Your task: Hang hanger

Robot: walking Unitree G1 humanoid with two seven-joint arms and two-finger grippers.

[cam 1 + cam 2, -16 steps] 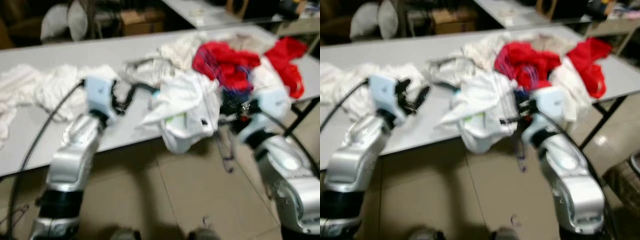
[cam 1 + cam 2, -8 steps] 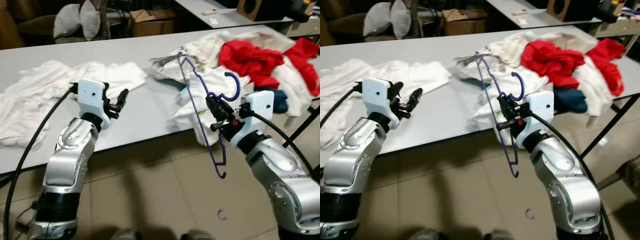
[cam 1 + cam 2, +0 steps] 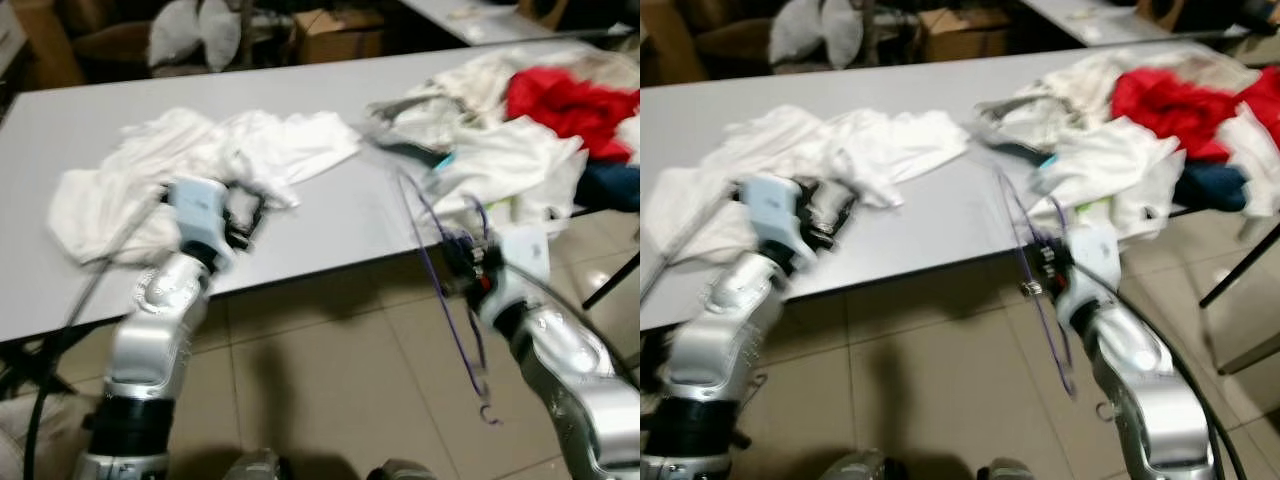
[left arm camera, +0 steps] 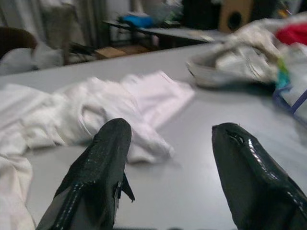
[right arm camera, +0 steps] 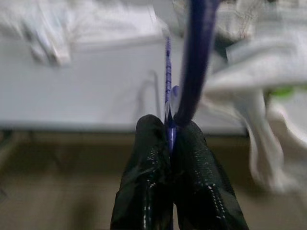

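Observation:
A thin purple hanger [image 3: 447, 290] hangs in front of the grey table's front edge, held by my right gripper [image 3: 462, 262], which is shut on its wire near the neck. The right wrist view shows both black fingers [image 5: 192, 158] pinched on the purple hanger [image 5: 194, 62]. My left gripper [image 3: 245, 215] is open over the table [image 3: 330, 215] beside a heap of white cloth [image 3: 190, 165]. In the left wrist view its two fingers [image 4: 103, 163] stand wide apart with nothing between them, and white cloth [image 4: 86, 115] lies ahead.
A pile of white and red clothes [image 3: 530, 120] with a dark blue piece covers the table's right end. A cardboard box [image 3: 335, 28] and pale cushions [image 3: 195, 30] stand behind the table. Tiled floor [image 3: 330, 390] lies below me; a black cable [image 3: 45, 400] trails at my left.
The camera has swung left, so the scene slid right and blurred. The right gripper with the hanger has dropped lower, in front of the table edge. The left gripper remains open.

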